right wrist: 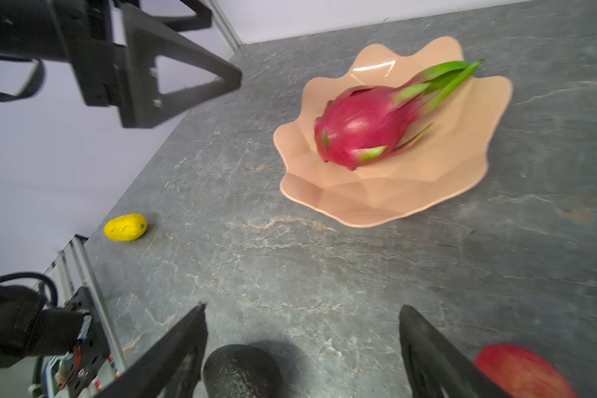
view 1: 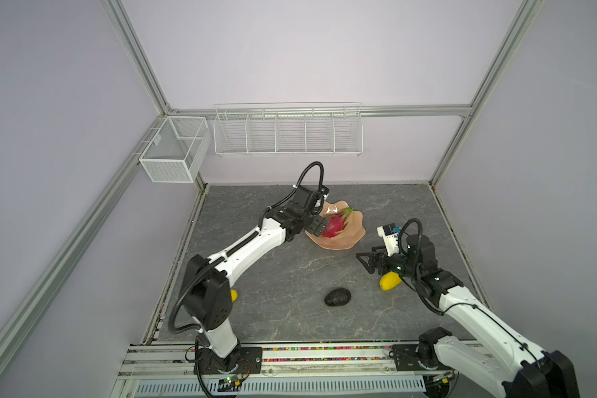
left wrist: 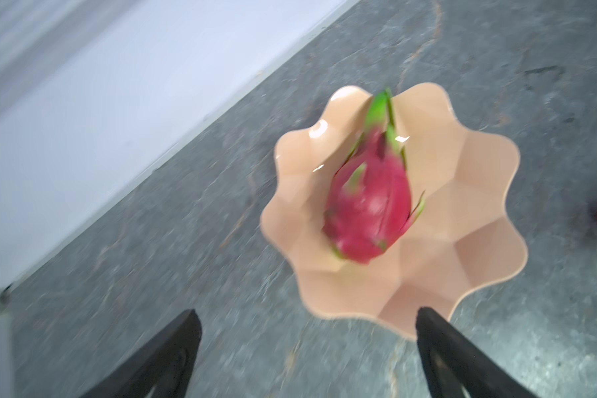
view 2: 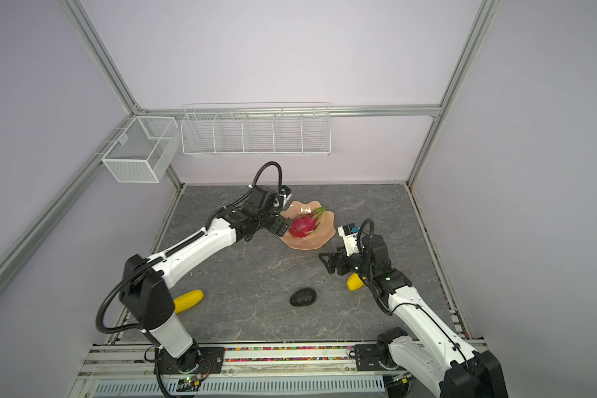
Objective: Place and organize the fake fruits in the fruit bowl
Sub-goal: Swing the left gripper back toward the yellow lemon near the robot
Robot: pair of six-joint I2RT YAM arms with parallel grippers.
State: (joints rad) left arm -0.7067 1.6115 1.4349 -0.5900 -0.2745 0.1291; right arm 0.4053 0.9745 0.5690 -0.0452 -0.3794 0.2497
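A: Grey marbled desk point(view 1: 290, 324): the dragon fruit point(view 1: 335, 225) lies in the fruit bowl point(view 1: 354, 234), with the left tool point(left wrist: 307, 312) spread and empty by the rim.
B: The right tool point(right wrist: 303, 307) is spread too; I'd lower it straddling the avocado point(right wrist: 242, 370) and squeeze mid-body

A grey bench point(view 1: 290, 320) with pale, stone-like veining fills the floor of the cell in both top views point(view 2: 255, 320). A long white wire rack point(view 1: 287, 132) hangs on the back wall above the bench's far edge, split by dividers into five side-by-side compartments; it also shows in a top view at point(view 2: 255, 132). Just beside it, over the bench's far left corner, a white mesh box point(view 1: 173, 151) hangs from the side rail (a divider runs inside it). A silver metal frame point(view 1: 135, 58) outlines plain lilac walls point(view 1: 307, 51). Along the bench's near edge runs a strip of coloured specks point(view 1: 324, 348), with a slotted panel point(view 1: 280, 384) below.
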